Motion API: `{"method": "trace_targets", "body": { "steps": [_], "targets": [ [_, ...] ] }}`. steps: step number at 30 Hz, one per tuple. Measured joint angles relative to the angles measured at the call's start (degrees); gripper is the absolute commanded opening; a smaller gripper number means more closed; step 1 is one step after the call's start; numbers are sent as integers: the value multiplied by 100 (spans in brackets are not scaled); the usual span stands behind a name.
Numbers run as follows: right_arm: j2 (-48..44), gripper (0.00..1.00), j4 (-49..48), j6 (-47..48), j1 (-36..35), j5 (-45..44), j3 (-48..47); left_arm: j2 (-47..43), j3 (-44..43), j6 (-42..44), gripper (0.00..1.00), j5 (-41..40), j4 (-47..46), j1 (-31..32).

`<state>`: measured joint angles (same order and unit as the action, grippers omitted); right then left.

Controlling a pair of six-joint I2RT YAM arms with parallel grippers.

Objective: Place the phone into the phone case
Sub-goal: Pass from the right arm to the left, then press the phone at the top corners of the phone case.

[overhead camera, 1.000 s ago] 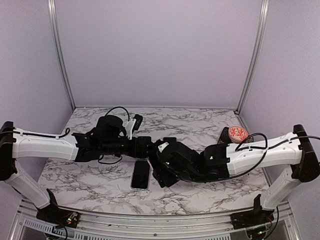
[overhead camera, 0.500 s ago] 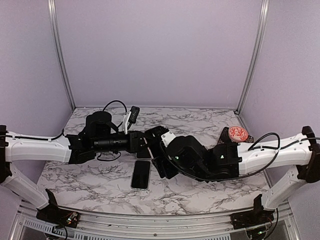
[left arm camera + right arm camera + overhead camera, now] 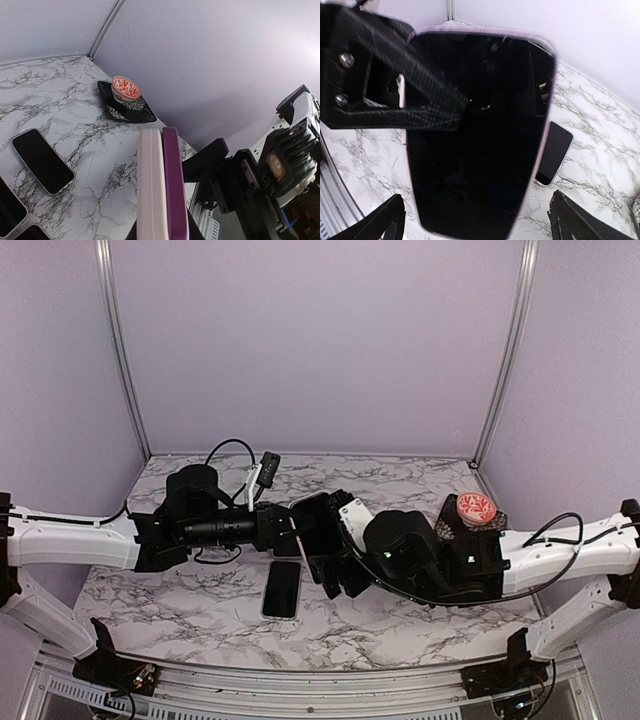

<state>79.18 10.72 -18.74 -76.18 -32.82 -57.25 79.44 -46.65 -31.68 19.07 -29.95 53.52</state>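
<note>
A pink-edged phone (image 3: 316, 532) with a black glossy face (image 3: 480, 135) is held up on edge above the table's middle. Edge-on in the left wrist view, a purple phone case (image 3: 175, 185) lies flat against the phone's pale pink side (image 3: 150, 185). My left gripper (image 3: 284, 530) is shut on this pair, one finger (image 3: 405, 102) lying across the screen. My right gripper (image 3: 482, 222) faces the screen, jaws wide open on either side of the phone's near end and touching nothing. In the top view, the right gripper (image 3: 340, 572) sits just right of the phone.
A second dark-screened phone (image 3: 282, 589) with a pale rim lies flat on the marble near the front, also seen from the wrists (image 3: 42, 160) (image 3: 554, 152). A red patterned bowl (image 3: 476, 507) stands on a black plate (image 3: 137, 110) at the back right.
My left gripper has shut on the phone and case. My right gripper has opened, let go and risen. The held phone has risen and now stands more upright.
</note>
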Motion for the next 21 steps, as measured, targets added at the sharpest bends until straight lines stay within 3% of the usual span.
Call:
{"method": "trace_targets", "body": {
  "steps": [4, 9, 13, 19, 21],
  "targets": [
    [-848, 99, -164, 372, 114, 365, 378, -35, 103, 533, 0, -13, 173, 92],
    [-1821, 96, -546, 894, 949, 2420, 909, -278, 144, 1344, 0, 13, 367, 350],
    [-1976, 89, -745, 1239, 1499, 3947, 1064, -538, 225, 2061, 0, 138, 369, 610],
    [-1818, 57, -1027, 1602, 1534, 5351, 1025, -780, 455, 2830, 0, 280, 413, 881],
    [-1755, 54, -1097, 1683, 1537, 5619, 1016, -789, 466, 2992, 0, 280, 472, 881]
  ]
}}
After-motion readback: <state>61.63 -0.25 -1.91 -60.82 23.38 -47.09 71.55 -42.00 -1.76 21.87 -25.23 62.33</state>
